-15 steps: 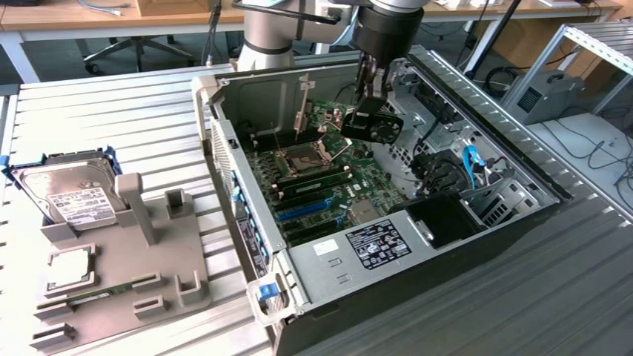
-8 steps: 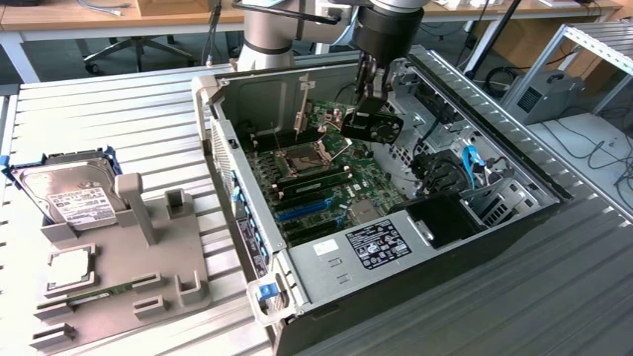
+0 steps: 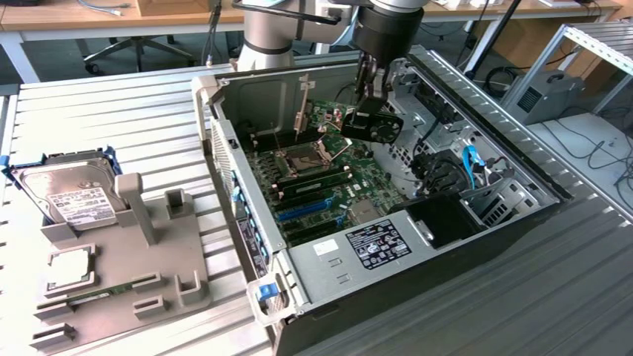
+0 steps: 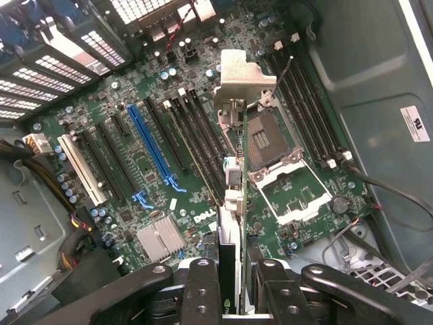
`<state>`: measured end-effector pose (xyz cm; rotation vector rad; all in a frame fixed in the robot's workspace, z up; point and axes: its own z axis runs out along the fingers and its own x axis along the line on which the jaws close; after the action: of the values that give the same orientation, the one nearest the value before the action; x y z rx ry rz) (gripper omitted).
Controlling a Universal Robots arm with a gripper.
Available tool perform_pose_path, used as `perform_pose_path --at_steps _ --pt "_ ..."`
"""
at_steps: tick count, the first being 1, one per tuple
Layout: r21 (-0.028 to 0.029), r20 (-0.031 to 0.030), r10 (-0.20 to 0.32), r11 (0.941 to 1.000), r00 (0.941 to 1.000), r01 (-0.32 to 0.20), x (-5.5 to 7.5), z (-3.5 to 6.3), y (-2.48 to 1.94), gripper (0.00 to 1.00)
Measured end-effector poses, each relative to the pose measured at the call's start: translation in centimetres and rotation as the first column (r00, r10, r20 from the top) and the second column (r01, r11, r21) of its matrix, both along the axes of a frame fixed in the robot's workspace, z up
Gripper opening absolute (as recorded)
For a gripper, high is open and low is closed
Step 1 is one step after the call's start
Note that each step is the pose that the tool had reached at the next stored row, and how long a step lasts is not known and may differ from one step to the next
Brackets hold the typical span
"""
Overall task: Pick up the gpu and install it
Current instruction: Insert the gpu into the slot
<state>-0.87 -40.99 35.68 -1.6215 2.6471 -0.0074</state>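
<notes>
the claw (image 3: 368,87) is closed partway on the gpu (image 3: 379,124), pinching the card by its top edge so that it hangs with the black fan facing the exterior camera. it hangs inside the open computer case (image 3: 230,170), which lies in the middle of the worktop (image 3: 118,104), and appears to be above the motherboard (image 3: 307,185) and clear of it, not seated in anything.

from the wrist, the gpu (image 4: 233,203) runs edge-on away from the claw (image 4: 233,288), its silver bracket (image 4: 247,74) at the far end, and it lies at a slant to the long slots of the motherboard (image 4: 135,135). the blue slot (image 4: 152,145) sits off to one side of the card's line.

to do this well, i judge, the card's lower edge must be square over the chosen slot along its whole length, and the bracket lined up with the case's rear wall. the pinch is narrow, so any sideways push could twist the card; a straight, slow descent suits it.

near the worktop's edge at the exterior view's left, a hard drive (image 3: 64,194) stands in a grey holder (image 3: 129,256).
</notes>
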Motion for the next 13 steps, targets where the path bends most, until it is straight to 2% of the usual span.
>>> perform_pose_path --at_steps 13 --pt "0.0000 0.0000 0.010 0.9999 0.9999 -0.010 0.03 0.00 0.00 0.26"
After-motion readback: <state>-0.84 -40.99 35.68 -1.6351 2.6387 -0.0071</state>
